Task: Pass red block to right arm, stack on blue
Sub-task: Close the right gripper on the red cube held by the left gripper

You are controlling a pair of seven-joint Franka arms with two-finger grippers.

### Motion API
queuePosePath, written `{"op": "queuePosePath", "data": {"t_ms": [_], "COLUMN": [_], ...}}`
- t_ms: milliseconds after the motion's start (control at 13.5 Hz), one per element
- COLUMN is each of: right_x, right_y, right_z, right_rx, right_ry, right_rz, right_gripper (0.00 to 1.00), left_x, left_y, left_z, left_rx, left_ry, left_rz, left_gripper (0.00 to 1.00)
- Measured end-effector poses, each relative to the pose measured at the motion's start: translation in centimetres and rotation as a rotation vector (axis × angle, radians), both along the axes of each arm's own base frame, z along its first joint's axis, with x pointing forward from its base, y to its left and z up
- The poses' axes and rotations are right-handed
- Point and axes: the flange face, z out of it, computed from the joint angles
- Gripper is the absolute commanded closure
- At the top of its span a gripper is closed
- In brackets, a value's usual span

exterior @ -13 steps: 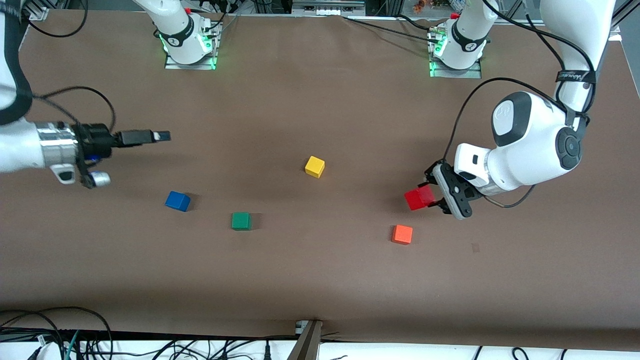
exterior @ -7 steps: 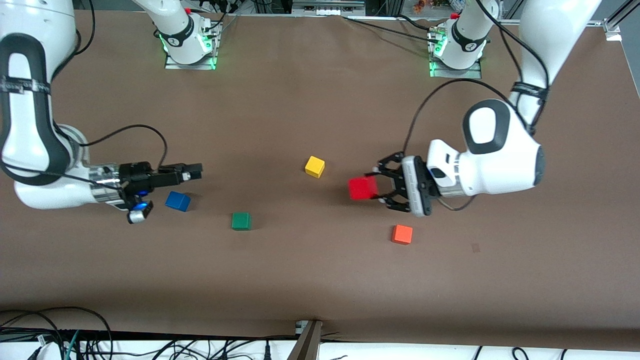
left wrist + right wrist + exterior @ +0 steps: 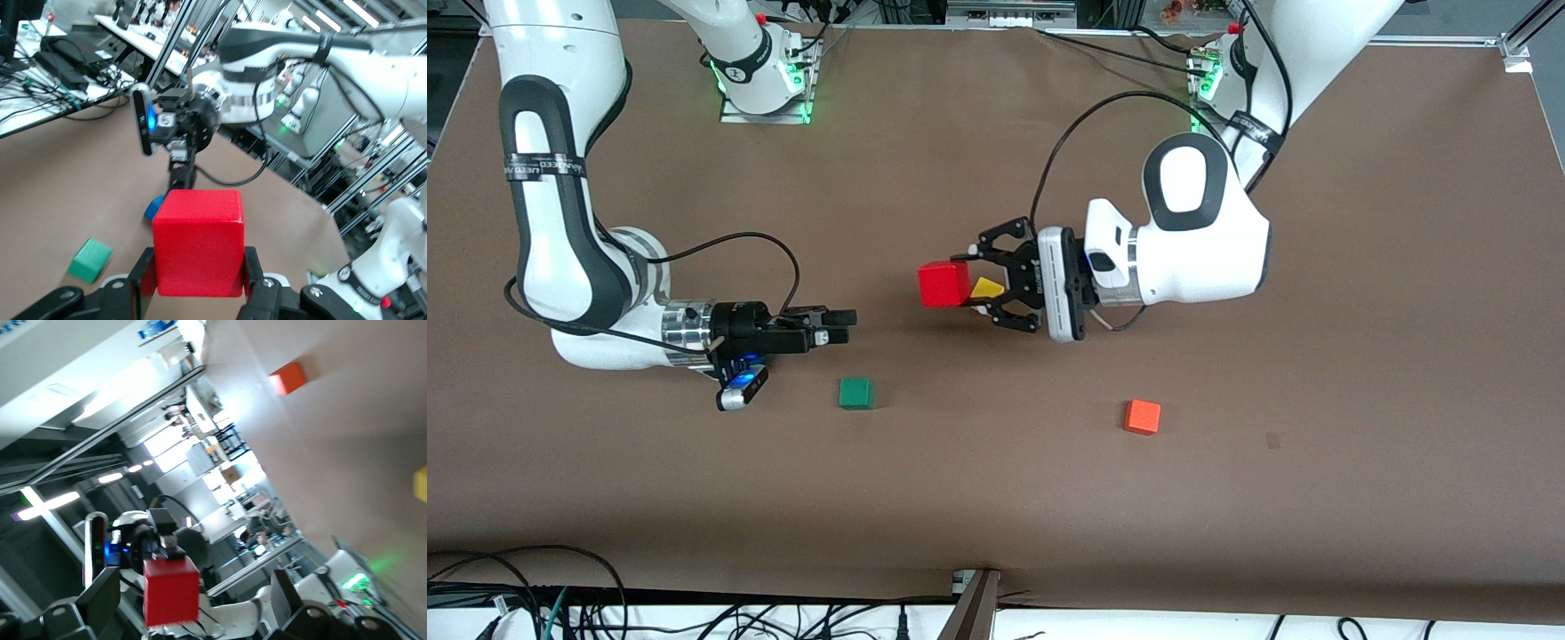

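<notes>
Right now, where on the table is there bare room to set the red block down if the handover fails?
Bare brown table runs between the green cube and the orange cube. It is crowded by the yellow cube, under the left gripper holding the red block, with the open right gripper close.

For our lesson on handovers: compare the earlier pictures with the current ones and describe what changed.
The left gripper, shut on the red block throughout, carried it from beside the orange cube toward the table's middle, now over the yellow cube. The right gripper, open, swung in to meet it, its arm now covering the blue cube. No handover yet. The green cube, orange cube and yellow cube stayed put.
</notes>
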Motion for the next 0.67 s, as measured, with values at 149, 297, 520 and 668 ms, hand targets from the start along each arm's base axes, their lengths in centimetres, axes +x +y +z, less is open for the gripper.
{"op": "queuePosePath", "data": {"t_ms": [149,297,520,668], "right_x": [-0.2,-0.5,-1.6,-2.6], "right_y": [1.1,2.1,3.1,4.2], "right_z": [0.3,0.6,0.9,0.3], "right_rx": [0.036,0.082,0.112,0.121], "right_ry": [0.008,0.04,0.075,0.1], "right_rz": [-0.008,-0.022,-0.019,-0.005], "right_gripper": [0.0,0.0,0.0,0.0], "left_x": [-0.1,0.0,-0.5,-0.6], "left_y": [-1.1,-1.7,-3.3,-4.5], "left_z": [-0.5,-1.1,-1.9,-2.4], "left_rx": [-0.02,-0.019,-0.014,-0.017], "left_ry": [0.017,0.019,0.018,0.017], "left_rz": [0.002,0.014,0.041,0.049], "left_gripper": [1.0,1.0,1.0,1.0]}}
